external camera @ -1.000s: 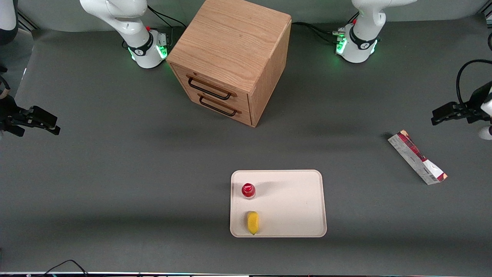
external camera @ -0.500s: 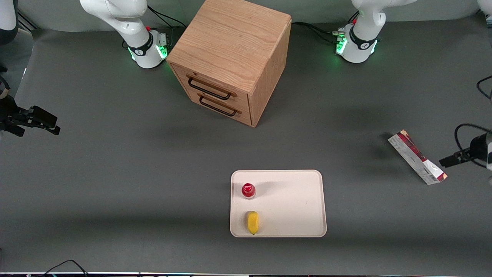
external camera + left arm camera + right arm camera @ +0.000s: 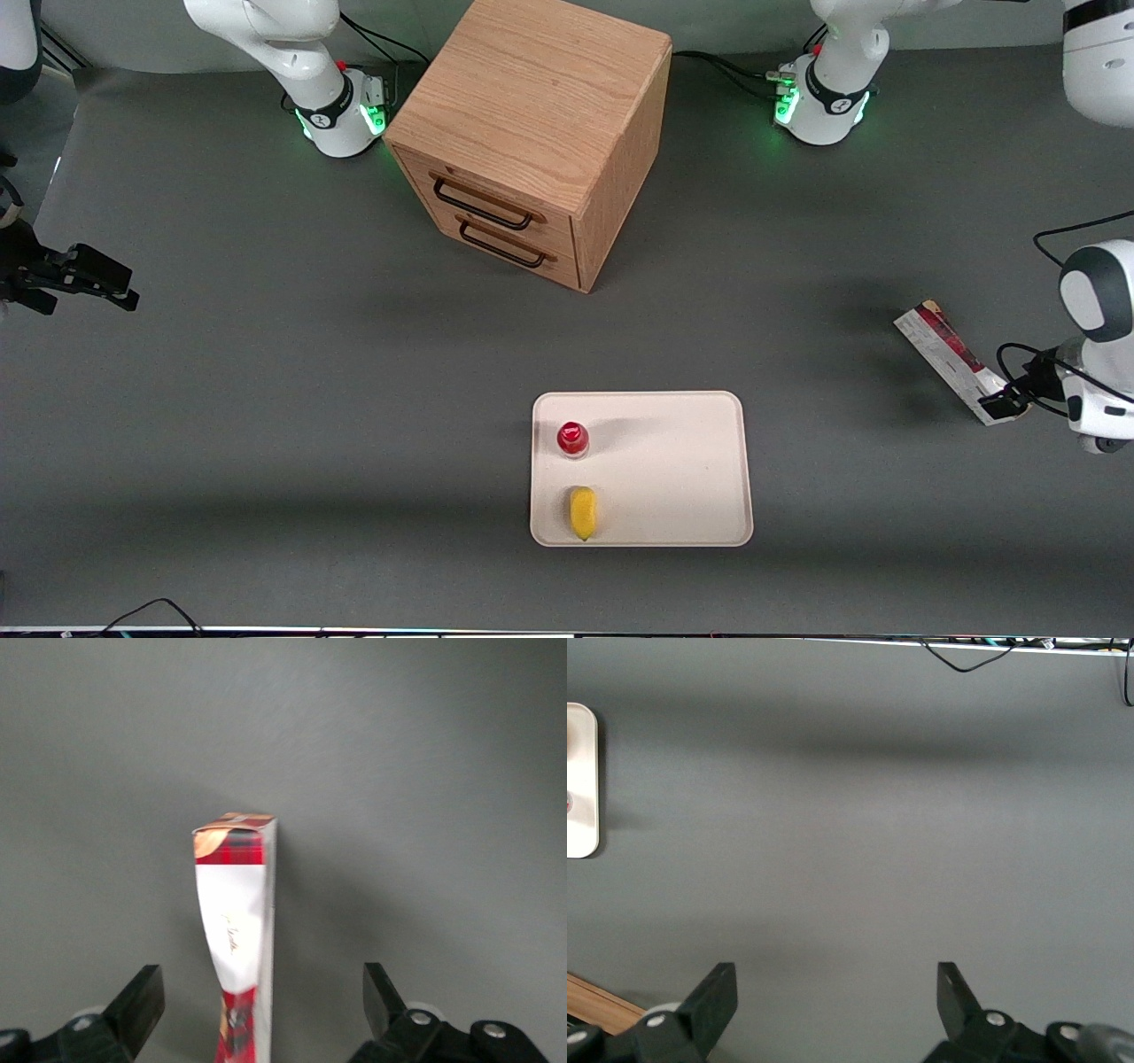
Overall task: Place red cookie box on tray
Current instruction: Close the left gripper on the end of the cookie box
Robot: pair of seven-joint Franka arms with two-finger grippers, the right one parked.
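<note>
The red cookie box (image 3: 950,357) is a long thin carton, dark red plaid with white-grey panels, lying on the table toward the working arm's end. The left gripper (image 3: 1005,403) is at the box's end nearer the front camera, well above it. In the left wrist view the box (image 3: 235,930) runs between the two black fingers (image 3: 135,1008), which stand wide apart and do not touch it. The gripper (image 3: 262,1005) is open. The cream tray (image 3: 682,470) lies near the table's middle, nearer the front camera than the cabinet.
A small red-capped bottle (image 3: 573,439) and a yellow item (image 3: 582,512) sit on the tray at its side toward the parked arm. A wooden drawer cabinet (image 3: 532,133) stands farther from the front camera. Black cables hang by the working arm's wrist (image 3: 1094,354).
The left arm has swung nearer to the front camera and down, and its gripper has come over the near end of the cookie box. The box has not moved.
</note>
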